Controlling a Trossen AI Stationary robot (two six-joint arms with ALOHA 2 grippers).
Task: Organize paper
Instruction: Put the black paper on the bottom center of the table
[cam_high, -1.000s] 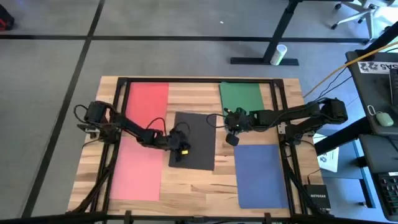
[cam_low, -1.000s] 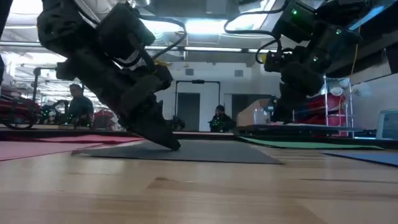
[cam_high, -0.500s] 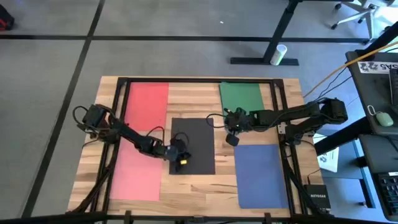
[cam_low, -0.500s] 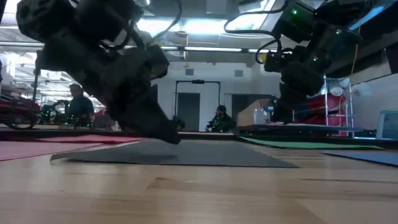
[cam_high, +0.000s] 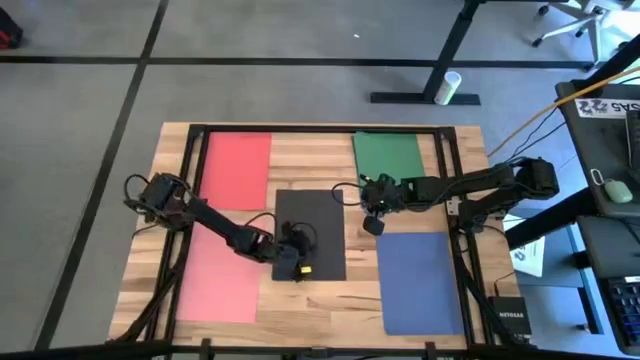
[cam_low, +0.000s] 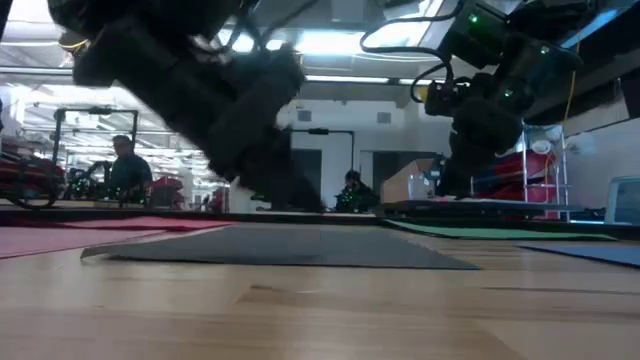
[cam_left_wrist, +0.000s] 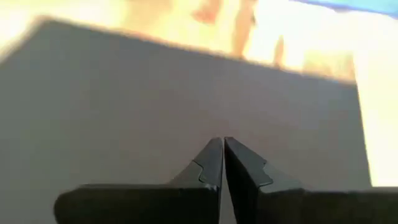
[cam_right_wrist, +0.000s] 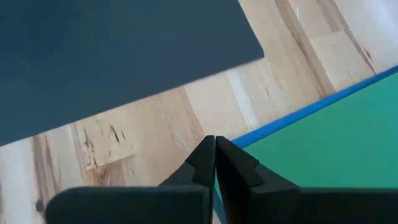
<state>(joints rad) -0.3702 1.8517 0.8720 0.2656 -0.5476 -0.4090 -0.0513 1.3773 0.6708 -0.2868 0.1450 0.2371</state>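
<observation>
The dark grey sheet (cam_high: 310, 225) lies flat at the table's middle. Around it lie the red sheet (cam_high: 238, 168), the pink sheet (cam_high: 218, 280), the green sheet (cam_high: 388, 155) and the blue sheet (cam_high: 420, 280). My left gripper (cam_high: 300, 268) is shut over the near part of the dark grey sheet (cam_left_wrist: 155, 93). My right gripper (cam_high: 372, 222) is shut and hangs clear above bare wood between the green sheet (cam_right_wrist: 336, 137), the blue sheet and the dark grey sheet (cam_right_wrist: 112, 50). My left gripper points its shut fingers (cam_left_wrist: 211, 162) down at the dark grey sheet near its near edge, slanting from the table's left. I cannot tell whether the tips touch the sheet. The sheet lies flat on the wood (cam_low: 280, 245).
A black frame (cam_high: 320, 130) runs along the table's edges. Off the right edge lie a white printed sheet (cam_high: 530, 255) and a small black box (cam_high: 510, 318). Beyond the far edge, people sit in the room (cam_low: 125, 165).
My left gripper has gone toward the table's near edge. At first the dark grey sheet slid a little toward the near edge with it. Since then the sheet has stayed put, while the gripper went on a little toward the near edge.
</observation>
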